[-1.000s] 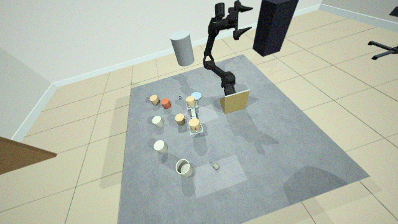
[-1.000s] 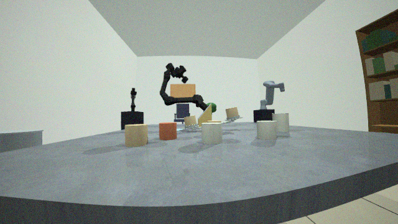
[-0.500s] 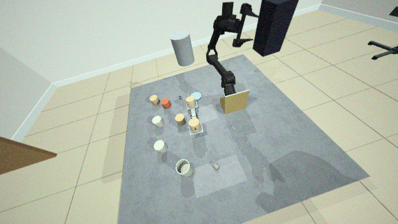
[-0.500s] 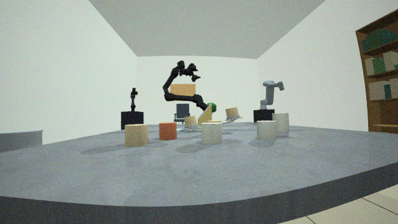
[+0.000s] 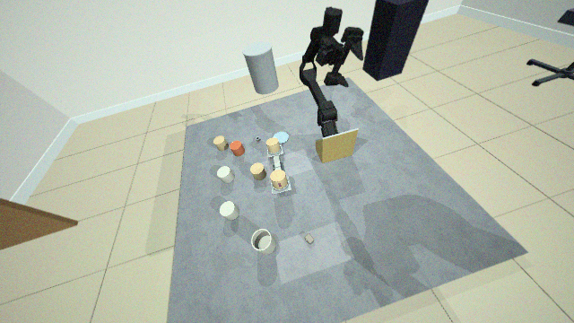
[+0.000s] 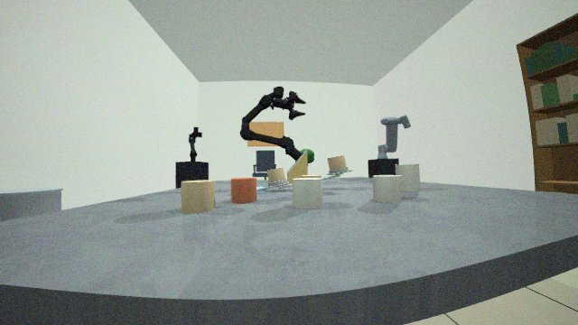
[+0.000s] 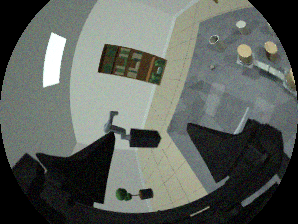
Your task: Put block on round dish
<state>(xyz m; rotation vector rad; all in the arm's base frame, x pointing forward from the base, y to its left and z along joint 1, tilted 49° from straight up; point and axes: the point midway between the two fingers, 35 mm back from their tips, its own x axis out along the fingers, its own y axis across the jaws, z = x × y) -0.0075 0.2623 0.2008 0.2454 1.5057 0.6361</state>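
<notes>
Two tan cups stand on the ends of a small balance (image 5: 276,161): the far cup (image 5: 273,144) (image 6: 276,175) and the near cup (image 5: 278,178) (image 6: 337,162), which has a pink mark on its side. In the exterior view the balance is tilted, with the far cup's end lower. A small grey block shows. The light blue round dish (image 5: 281,137) lies just behind the far cup. My gripper (image 5: 356,44) (image 6: 295,106) (image 7: 152,131) is open and empty, raised high above the arm's base, far from the cups.
A tan cup (image 5: 220,143), an orange cup (image 5: 237,148), another tan cup (image 5: 257,170), two white cups (image 5: 225,174) (image 5: 229,210) and an open white cup (image 5: 263,240) stand left of the balance. A small grey block (image 5: 308,239) lies near the front. A tan panel (image 5: 337,145) stands at the arm's base.
</notes>
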